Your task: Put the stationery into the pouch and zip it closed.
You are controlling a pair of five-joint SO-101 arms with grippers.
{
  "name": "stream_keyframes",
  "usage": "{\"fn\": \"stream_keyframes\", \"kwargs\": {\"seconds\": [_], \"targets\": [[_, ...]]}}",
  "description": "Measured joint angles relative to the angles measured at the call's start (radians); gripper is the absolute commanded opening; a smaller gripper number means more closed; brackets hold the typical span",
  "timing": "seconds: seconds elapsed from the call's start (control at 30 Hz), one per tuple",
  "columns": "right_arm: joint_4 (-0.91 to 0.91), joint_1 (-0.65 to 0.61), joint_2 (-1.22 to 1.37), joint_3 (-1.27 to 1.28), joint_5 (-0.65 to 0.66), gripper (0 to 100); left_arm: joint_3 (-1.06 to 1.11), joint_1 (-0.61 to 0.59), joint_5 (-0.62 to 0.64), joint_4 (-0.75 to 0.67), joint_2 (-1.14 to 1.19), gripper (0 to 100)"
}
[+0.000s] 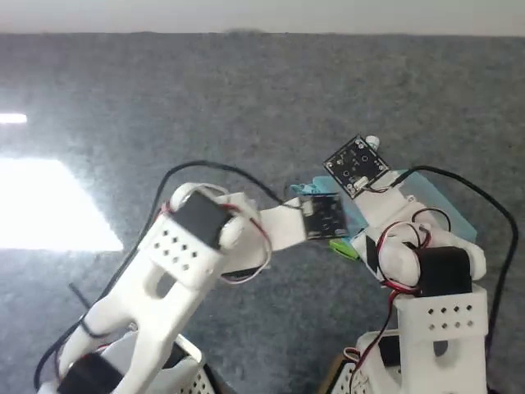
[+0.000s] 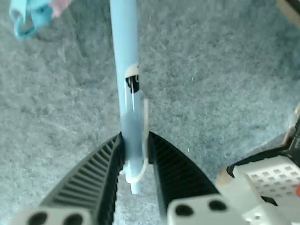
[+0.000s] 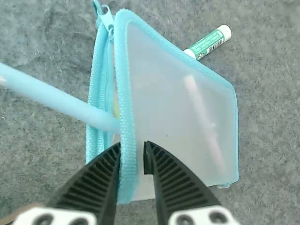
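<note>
Left claw (image 2: 136, 157) is clamped shut on a light blue pen (image 2: 125, 70), squeezing it near its clip end, and the rest of the barrel sticks straight out from the claw. Right claw (image 3: 133, 159) is pinched on the teal zipper edge (image 3: 125, 93) of the see-through pouch (image 3: 183, 117), so that side of the mouth is lifted. The far end of the pen is poked in between the two zipper edges, so it's partway into the pouch. There's a pale pinkish stick (image 3: 202, 119) lying inside already.

From the high view, the pouch sits on the grey counter (image 1: 246, 90) out at about 3 o'clock from the middle, with both arms meeting over it. A green-and-white marker (image 3: 208, 42) lies on the counter just beside the pouch, at roughly its 11 o'clock. The zipper is open.
</note>
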Motion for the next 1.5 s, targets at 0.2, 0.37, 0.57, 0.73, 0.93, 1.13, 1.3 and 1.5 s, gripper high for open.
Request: {"fn": "stream_keyframes", "kwargs": {"seconds": [0.2, 0.37, 0.57, 0.73, 0.93, 1.13, 1.3, 1.5], "targets": [[-0.012, 0.005, 0.000, 0.000, -0.028, 0.9, -0.189, 0.037, 0.071, 0.011, 0.183, 1], [-0.026, -0.008, 0.000, 0.005, -0.078, 0.9, -0.331, 0.046, 0.175, 0.005, 0.284, 1], [-0.064, 0.018, -0.018, 0.002, -0.169, 0.9, -0.405, 0.061, 0.334, -0.026, 0.287, 1], [-0.074, 0.038, -0.003, 0.003, -0.195, 0.9, -0.417, 0.063, 0.482, -0.101, 0.324, 1], [-0.078, 0.038, -0.046, 0.008, -0.198, 0.9, -0.425, 0.068, 0.597, -0.201, 0.368, 1], [-0.074, 0.037, -0.107, 0.011, -0.195, 0.9, -0.454, 0.058, 0.620, -0.273, 0.377, 1], [-0.074, 0.035, -0.140, 0.037, -0.198, 0.9, -0.454, 0.058, 0.631, -0.290, 0.381, 11], [-0.074, 0.038, -0.166, 0.037, -0.198, 0.9, -0.454, 0.069, 0.634, -0.307, 0.384, 17]]}}
